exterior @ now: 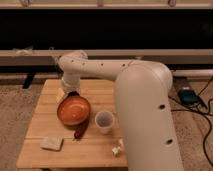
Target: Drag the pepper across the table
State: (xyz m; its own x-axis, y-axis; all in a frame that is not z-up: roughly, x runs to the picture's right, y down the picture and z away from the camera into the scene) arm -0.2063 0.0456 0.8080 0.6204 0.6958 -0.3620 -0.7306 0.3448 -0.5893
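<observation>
The robot's white arm [142,95] is the biggest thing in view. Its thick trunk rises at the right front corner of the table, and its upper link reaches left across the back of the table before bending down.

The table [45,122] is a small square top of light wooden planks, standing on speckled carpet [15,110]. Behind it run a pale rail and a dark wall. Black cables [202,112] and a small dark box [187,95] lie on the floor to the right.

An orange bowl [74,110] sits upright near the middle of the table. The gripper [72,92] hangs at the end of the arm's down-turned wrist, well above the table and, in view, right at the bowl's far rim. I cannot tell whether it is clenched or released, or whether it grips anything. A yellowish object [61,94] shows just beside it, to the left.

A pale see-through cup [104,121] stands upright just right of the bowl. A pale flat block [51,144] lies near the front left corner.

The pepper [80,131], dark red and slightly curved, lies on the table at the bowl's front edge, between bowl and cup, well apart from the gripper. A small whitish scrap [117,149] rests near the front right, beside the arm's trunk.
</observation>
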